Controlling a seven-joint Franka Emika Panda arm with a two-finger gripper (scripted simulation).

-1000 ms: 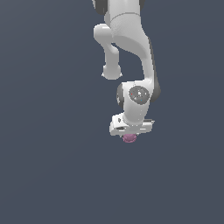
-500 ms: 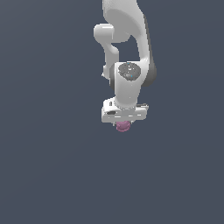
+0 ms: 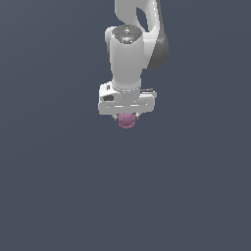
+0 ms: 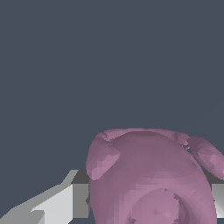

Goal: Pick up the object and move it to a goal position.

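- We find the gripper (image 3: 127, 117) closed on the pink-mauve lump (image 3: 127, 121), which sits between the fingers directly beneath the white hand.
- In the wrist view the pink-mauve lump (image 4: 151, 179) fills the lower part of the frame, its ear-like bumps showing, with a grey finger (image 4: 65, 203) pressed against one flank.
- We judge the step in hand to be the carry toward the goal; no goal marker appears in either view, so its position cannot be confirmed.
- Recommended practice: keep the grip firm and the wrist level, and move smoothly, since a rounded body may slip between flat pads.
- The surroundings are uniform dark grey; no counter edge or corner can be made out, so the lump cannot be placed against one.
- We record no other items and no obstruction near the arm.
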